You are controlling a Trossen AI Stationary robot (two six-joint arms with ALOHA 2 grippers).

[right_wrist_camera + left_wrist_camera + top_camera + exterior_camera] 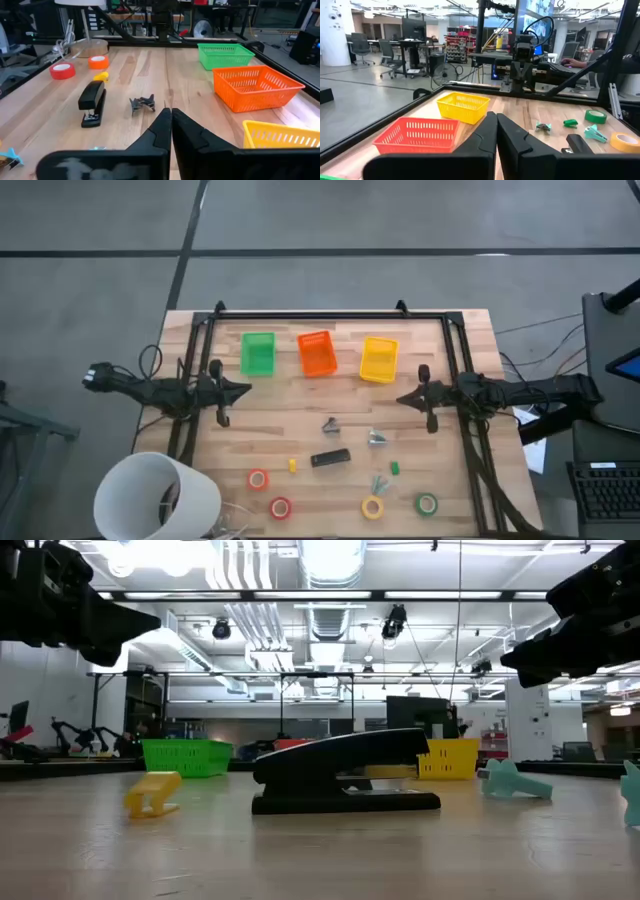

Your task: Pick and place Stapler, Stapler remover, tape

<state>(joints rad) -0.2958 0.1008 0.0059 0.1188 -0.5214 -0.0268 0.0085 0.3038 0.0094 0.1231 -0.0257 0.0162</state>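
Both arms hover at the table's sides, left gripper (243,390) and right gripper (403,397) pressed together, the black stapler (330,458) untouched mid-table.

Grey concrete floor (400,220), bright ceiling lights (330,555) (exposed ducts), office chairs (362,47)

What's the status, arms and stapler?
Left gripper and right gripper both shut, empty, parked at the table's sides. Stapler untouched mid-table, tape rolls along the near edge. Nothing blocking.
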